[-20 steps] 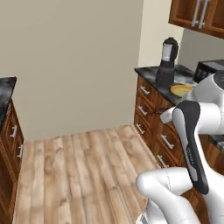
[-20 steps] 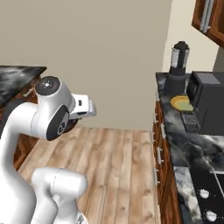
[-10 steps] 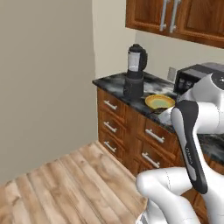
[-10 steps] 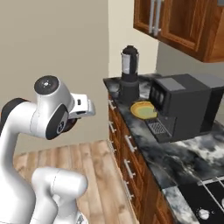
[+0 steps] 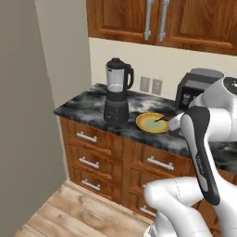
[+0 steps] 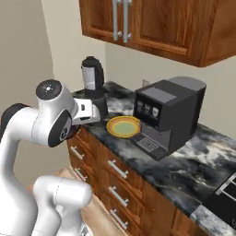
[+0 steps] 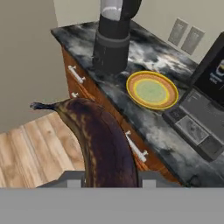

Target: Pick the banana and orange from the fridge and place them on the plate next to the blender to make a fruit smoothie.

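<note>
In the hand view my gripper [image 7: 109,179] is shut on the banana [image 7: 103,140], a dark brown curved fruit whose stem points up and left. Beyond it on the dark marble counter [image 7: 153,122] lies the yellow plate [image 7: 131,87] with its orange-brown rim, nothing on it. The blender [image 7: 113,41] stands just left of the plate. From the base views the plate [image 5: 152,122] [image 6: 122,126] sits between the blender [image 5: 116,90] [image 6: 93,85] and the coffee machine. My hand [image 5: 175,122] hangs in front of the counter edge near the plate. The orange and the fridge are out of view.
A boxy black coffee machine [image 6: 168,115] [image 5: 196,88] stands right of the plate with its drip tray [image 7: 197,131] close to it. Wooden wall cabinets [image 6: 138,23] hang above the counter, and drawers with metal handles [image 5: 88,137] sit below. A beige wall [image 5: 23,115] stands at the left.
The whole picture has shifted: the base has driven towards the counter, so blender, plate and coffee machine are nearer and more central. The arm's pose and its grip look unchanged.
</note>
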### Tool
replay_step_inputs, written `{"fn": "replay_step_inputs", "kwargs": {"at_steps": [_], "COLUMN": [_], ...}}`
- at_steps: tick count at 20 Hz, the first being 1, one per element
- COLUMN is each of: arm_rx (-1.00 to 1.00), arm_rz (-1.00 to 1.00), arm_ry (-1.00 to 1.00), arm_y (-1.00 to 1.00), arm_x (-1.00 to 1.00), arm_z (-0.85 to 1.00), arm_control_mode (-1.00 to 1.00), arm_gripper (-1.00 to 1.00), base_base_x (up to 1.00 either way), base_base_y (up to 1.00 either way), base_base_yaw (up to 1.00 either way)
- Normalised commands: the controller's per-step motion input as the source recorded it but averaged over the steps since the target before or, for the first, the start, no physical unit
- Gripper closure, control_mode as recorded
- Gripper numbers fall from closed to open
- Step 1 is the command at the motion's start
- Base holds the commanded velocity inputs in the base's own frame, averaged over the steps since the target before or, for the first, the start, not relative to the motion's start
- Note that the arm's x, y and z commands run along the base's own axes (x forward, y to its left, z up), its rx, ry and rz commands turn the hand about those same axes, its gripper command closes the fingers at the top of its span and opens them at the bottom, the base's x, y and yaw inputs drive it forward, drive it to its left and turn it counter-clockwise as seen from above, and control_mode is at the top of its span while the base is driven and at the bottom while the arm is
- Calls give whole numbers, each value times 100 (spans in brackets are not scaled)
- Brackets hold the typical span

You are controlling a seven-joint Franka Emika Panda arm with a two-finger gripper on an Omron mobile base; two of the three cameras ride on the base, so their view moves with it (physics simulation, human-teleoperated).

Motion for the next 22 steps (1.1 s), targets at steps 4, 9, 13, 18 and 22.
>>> {"fn": "replay_step_inputs", "kwargs": {"at_steps": [4, 9, 13, 18, 22], "arm_rx": [0, 0, -2, -11, -2], "arm_rz": [0, 0, -5, -9, -5], "arm_ry": [0, 0, 0, 18, 31], "arm_y": [0, 0, 8, 5, -31], "arm_x": [0, 0, 42, 100, 96], "arm_z": [0, 0, -3, -75, -97], "arm_control_mode": [100, 100, -100, -100, -100], "arm_gripper": [100, 100, 100, 100, 100], "base_base_x": [45, 51, 41, 0, 0], "base_base_y": [75, 75, 27, 0, 0], "base_base_yaw": [-75, -70, -18, 0, 0]}}
